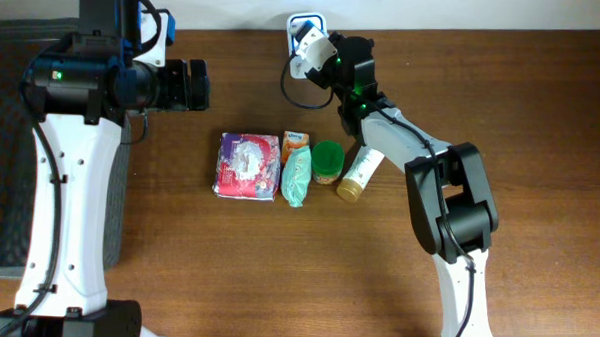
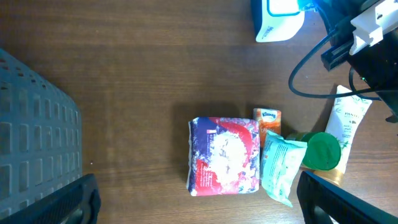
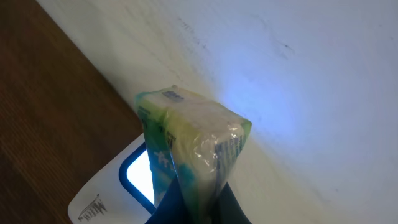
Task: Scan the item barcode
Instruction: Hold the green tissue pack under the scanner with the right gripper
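Packet [image 3: 189, 140] is pale green, in glossy wrap.

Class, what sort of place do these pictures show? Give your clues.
Probably a mock shop checkout in a robot lab: a lit barcode scanner, a row of small packaged goods, and a grey basket.

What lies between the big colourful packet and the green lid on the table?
An orange tissue pack and a pale green pouch, seen in the overhead view.

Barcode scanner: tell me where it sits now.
Overhead view: the barcode scanner sits at the table's far edge near the middle, just beyond the right gripper, which is shut on a green-and-white pack above it.
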